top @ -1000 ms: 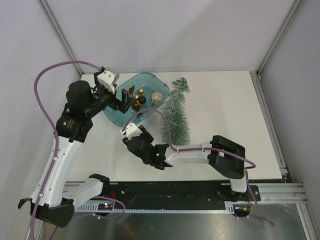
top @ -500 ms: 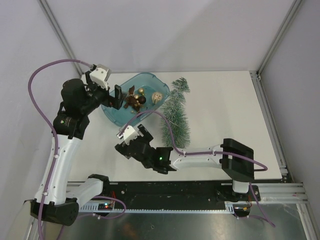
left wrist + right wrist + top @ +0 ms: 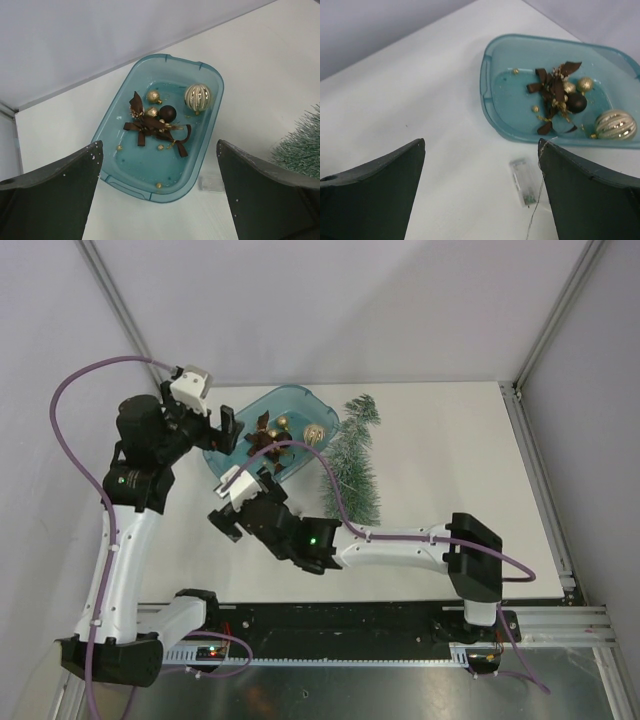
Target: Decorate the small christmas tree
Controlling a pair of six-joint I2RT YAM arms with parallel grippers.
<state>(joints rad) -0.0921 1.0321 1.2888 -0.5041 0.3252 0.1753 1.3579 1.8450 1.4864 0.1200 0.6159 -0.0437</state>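
Left gripper (image 3: pixel 159 150): fingers spread wide, empty, hovering above the teal tub (image 3: pixel 210 75).
Right gripper (image 3: pixel 481 145): fingers spread wide, empty, over the table (image 3: pixel 420 90) near the tub's rim.
Tub contents: brown ribbon ornament (image 3: pixel 150 125), dark bauble (image 3: pixel 168 113), ribbed gold ball (image 3: pixel 197 97).
Clear packet (image 3: pixel 522 182): on the table just beside the tub.
Small christmas tree (image 3: pixel 350 465): on its side on the table, just right of the tub.

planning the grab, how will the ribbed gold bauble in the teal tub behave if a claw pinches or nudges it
The ribbed gold bauble is round and lies loose in the smooth-floored teal tub, so a nudge would probably roll it. Its shiny, curved surface may slip out of a pinch. Its ribbed shell looks thin, so likely light, perhaps fragile.
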